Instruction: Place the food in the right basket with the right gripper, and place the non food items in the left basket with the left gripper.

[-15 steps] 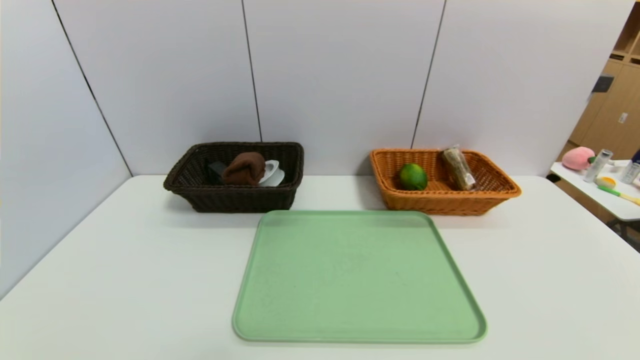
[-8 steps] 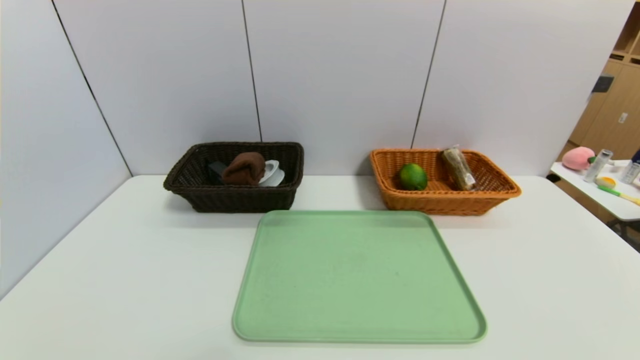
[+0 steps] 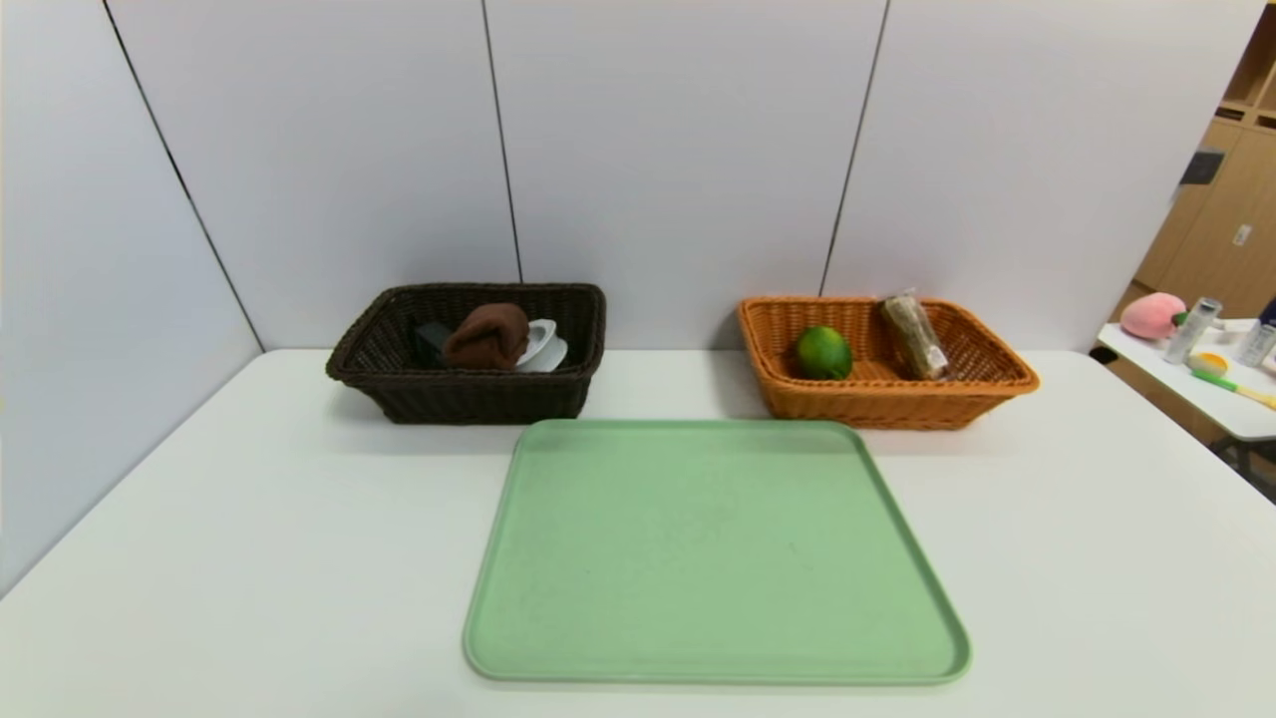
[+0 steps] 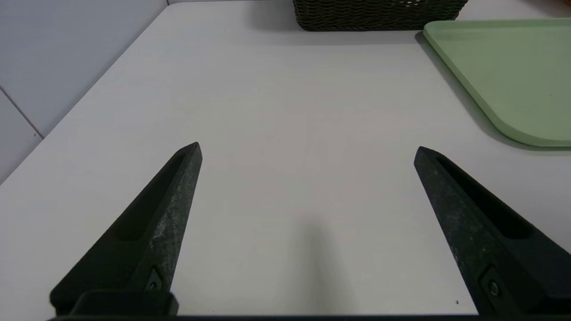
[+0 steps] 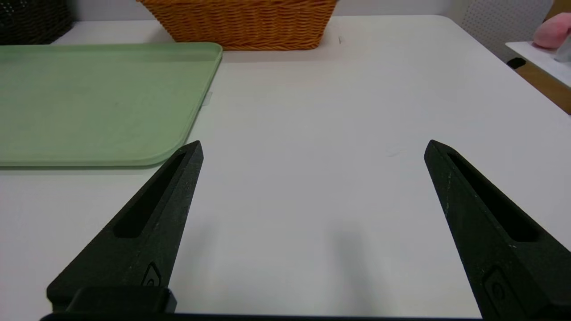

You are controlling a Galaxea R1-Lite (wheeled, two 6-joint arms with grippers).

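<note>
Tray: green, bare, at the middle of the white table, near its front edge. I see nothing left on it to sort.

Left basket: dark wicker, toward the back edge, left of centre. Contents: a brown cloth, a white dish touching it, and something dark behind that I cannot identify.

Right basket: orange wicker, toward the back edge, right of centre. Contents: a green fruit and a wrapped snack leaning on the rear wall, apart from the fruit.

Left gripper: out of the head view; low over the table's front left area, beside the tray's left edge. Fingers spread wide, holding nothing.

Right gripper: likewise unseen from the head; low over the front right area, beside the tray's right edge. Fingers spread wide, holding nothing.

Status, my judgement: sorting looks complete, food right, non-food left. The step in hand is parking. To do it well I keep both arms low and clear of the tray rim, leave the fingers released, and check the tray and the table around it once more for any stray item before calling it done.

Side table: off the right edge, with bottles and a pink toy; not part of the job, I leave it alone.
</note>
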